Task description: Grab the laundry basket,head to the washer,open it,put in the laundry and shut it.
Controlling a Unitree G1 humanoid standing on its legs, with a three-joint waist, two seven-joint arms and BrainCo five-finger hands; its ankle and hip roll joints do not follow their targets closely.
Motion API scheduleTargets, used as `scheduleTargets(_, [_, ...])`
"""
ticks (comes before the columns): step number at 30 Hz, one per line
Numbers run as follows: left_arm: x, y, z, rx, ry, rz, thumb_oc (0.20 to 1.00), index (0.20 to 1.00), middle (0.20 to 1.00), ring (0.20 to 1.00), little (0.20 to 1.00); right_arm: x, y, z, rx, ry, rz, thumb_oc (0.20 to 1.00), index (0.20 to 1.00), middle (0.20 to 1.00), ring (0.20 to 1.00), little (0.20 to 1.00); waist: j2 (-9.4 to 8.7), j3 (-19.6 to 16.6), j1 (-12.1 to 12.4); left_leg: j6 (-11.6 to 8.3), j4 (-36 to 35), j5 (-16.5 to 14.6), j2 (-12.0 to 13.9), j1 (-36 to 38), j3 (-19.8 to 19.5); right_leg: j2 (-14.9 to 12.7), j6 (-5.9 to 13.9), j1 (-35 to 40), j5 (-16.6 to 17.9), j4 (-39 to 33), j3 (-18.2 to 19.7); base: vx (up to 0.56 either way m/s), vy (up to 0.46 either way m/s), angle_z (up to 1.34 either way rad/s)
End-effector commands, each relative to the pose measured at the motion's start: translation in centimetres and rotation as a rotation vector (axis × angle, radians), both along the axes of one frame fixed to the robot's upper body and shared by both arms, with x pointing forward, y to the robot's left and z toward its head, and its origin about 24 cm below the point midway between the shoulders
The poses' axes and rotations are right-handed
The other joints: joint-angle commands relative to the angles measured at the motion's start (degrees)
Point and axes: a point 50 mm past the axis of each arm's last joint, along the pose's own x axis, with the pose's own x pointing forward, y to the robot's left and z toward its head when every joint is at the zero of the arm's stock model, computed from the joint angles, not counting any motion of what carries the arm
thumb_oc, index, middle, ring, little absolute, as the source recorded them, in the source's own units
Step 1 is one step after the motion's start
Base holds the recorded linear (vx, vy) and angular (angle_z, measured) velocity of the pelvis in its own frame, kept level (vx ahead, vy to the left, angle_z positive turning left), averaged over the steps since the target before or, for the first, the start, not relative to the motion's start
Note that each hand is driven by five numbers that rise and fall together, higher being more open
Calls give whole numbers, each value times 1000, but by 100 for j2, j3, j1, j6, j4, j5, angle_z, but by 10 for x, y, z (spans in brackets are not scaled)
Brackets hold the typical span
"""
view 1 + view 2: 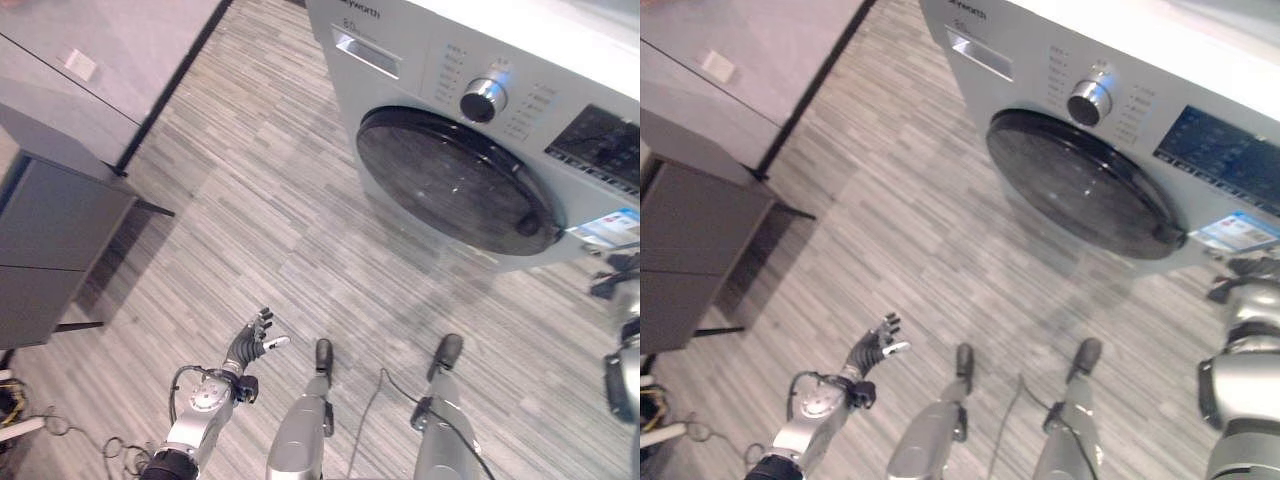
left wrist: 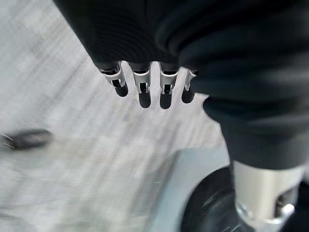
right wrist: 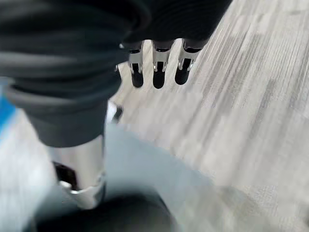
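A silver front-loading washer (image 1: 420, 70) stands at the upper right, its round dark door (image 1: 455, 180) shut flat against the front. My left hand (image 1: 250, 345) hangs low at the lower left over the floor, fingers (image 2: 145, 92) straight and holding nothing. At the right edge, beside the washer's front and below the door, is my right hand (image 1: 1240, 290). Its fingers (image 3: 158, 70) are also straight and hold nothing.
A dark grey cabinet (image 1: 50, 240) on thin legs stands at the left against a grey wall with a black baseboard (image 1: 170, 90). Striped wood-look floor (image 1: 270, 220) lies between cabinet and washer. The washer has a knob (image 1: 483, 100) and a drawer (image 1: 365, 52).
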Motion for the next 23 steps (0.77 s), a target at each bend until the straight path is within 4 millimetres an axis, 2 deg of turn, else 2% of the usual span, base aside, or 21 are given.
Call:
scheduleTargets(1, [-22, 24, -9, -18, 22, 106, 1000, 1000, 1000, 1000, 1000, -53, 26, -60, -75, 282, 143, 1000, 1000, 1000, 1000, 1000, -200, -316, 172, 51, 1270, 20, 208, -67, -357, 278, 43, 281, -974, -8, 659, 107, -152, -34])
scheduleTargets(2, [-30, 29, -17, -59, 54, 138, 1000, 1000, 1000, 1000, 1000, -90, 46, -92, -14, 414, 192, 1000, 1000, 1000, 1000, 1000, -306, -425, 101, 115, 1636, 202, 171, -189, -741, 311, 16, 480, -1056, -8, 724, 117, -39, -61])
scheduleTargets(3, [-34, 31, -22, -48, 78, 145, 1000, 1000, 1000, 1000, 1000, -112, 53, -106, 0, 503, 226, 1000, 1000, 1000, 1000, 1000, -348, -535, 43, 149, 1435, 218, 205, -122, -771, 291, 44, 525, -1070, -8, 746, 205, 109, -86])
scheduleTargets(4, [-42, 35, -31, -14, 125, 166, 1000, 1000, 1000, 1000, 1000, -154, 60, -124, 6, 663, 293, 1000, 1000, 1000, 1000, 1000, -458, -778, -44, 170, 825, 67, 171, 82, -801, 233, 118, 599, -1066, -8, 812, 254, 245, -71])
scheduleTargets(5, [-51, 36, -41, 27, 181, 169, 1000, 1000, 1000, 1000, 1000, -189, 60, -134, 19, 769, 296, 1000, 1000, 1000, 1000, 1000, -560, -952, -138, 134, 162, -18, 75, 106, -935, 175, 184, 699, -1084, -8, 887, 210, 213, -39])
scheduleTargets(6, [-51, 36, -41, 27, 181, 169, 1000, 1000, 1000, 1000, 1000, -189, 60, -134, 19, 769, 296, 1000, 1000, 1000, 1000, 1000, -565, -961, -144, 137, 151, -2, 66, 96, -939, 165, 187, 687, -1080, -8, 883, 140, 163, -16])
scheduleTargets(7, [-54, 35, -46, 43, 214, 173, 1000, 1000, 1000, 1000, 1000, -199, 60, -136, 28, 795, 285, 1000, 1000, 1000, 1000, 1000, -572, -1021, -186, 106, -149, 39, 21, 132, -1012, 182, 220, 754, -1097, -8, 942, 93, 175, -31])
scheduleTargets(8, [-59, 36, -55, 72, 263, 180, 1000, 1000, 1000, 1000, 1000, -220, 56, -138, 49, 838, 241, 1000, 1000, 1000, 1000, 1000, -537, -1101, -295, 27, -346, 120, 15, 231, -881, 157, 281, 903, -1111, -8, 983, 151, 293, -51])
scheduleTargets(9, [-70, 38, -64, 109, 330, 169, 1000, 1000, 1000, 1000, 1000, -240, 58, -141, 68, 891, 238, 1000, 1000, 1000, 1000, 1000, -480, -1210, -399, 37, -396, 9, 62, 511, -609, 165, 324, 1044, -1115, -8, 1062, 148, 321, -96])
scheduleTargets(10, [-76, 38, -70, 142, 375, 151, 1000, 1000, 1000, 1000, 1000, -249, 56, -141, 81, 910, 214, 1000, 1000, 1000, 1000, 1000, -484, -1282, -465, 59, -347, -47, 36, 605, -520, 108, 347, 1142, -1058, -8, 1090, 185, 391, -110])
scheduleTargets(11, [-92, 38, -82, 183, 479, 112, 1000, 1000, 1000, 1000, 1000, -258, 54, -140, 108, 919, 159, 1000, 1000, 1000, 1000, 1000, -489, -1411, -546, 173, -392, -193, -91, 945, -286, -39, 396, 1340, -1001, -4, 1182, 156, 393, -117])
scheduleTargets(12, [-100, 38, -88, 196, 538, 101, 1000, 1000, 1000, 1000, 1000, -254, 55, -141, 119, 902, 154, 1000, 1000, 1000, 1000, 1000, -493, -1481, -572, 270, -476, -284, -208, 1133, -179, -126, 452, 1363, -978, 76, 1256, 113, 316, -80])
scheduleTargets(14, [-106, 36, -92, 203, 575, 80, 1000, 1000, 1000, 1000, 1000, -256, 59, -142, 136, 910, 164, 1000, 1000, 1000, 1000, 1000, -510, -1565, -598, 333, -541, -340, -288, 1267, -85, -212, 496, 1383, -966, 164, 1305, 50, 174, -47])
scheduleTargets(19, [-118, 33, -99, 168, 630, 84, 1000, 1000, 1000, 1000, 1000, -260, 67, -145, 169, 925, 170, 1000, 1000, 1000, 1000, 1000, -542, -1703, -623, 413, -616, -444, -396, 1426, -18, -325, 568, 1489, -965, 194, 1278, 39, 77, -20])
scheduleTargets(23, [-119, 28, -101, 161, 639, 71, 1000, 1000, 1000, 1000, 1000, -251, 71, -146, 162, 905, 208, 1000, 1000, 1000, 1000, 1000, -569, -1802, -648, 448, -616, -525, -468, 1452, 5, -397, 610, 1549, -954, 189, 1238, 16, 50, 6])
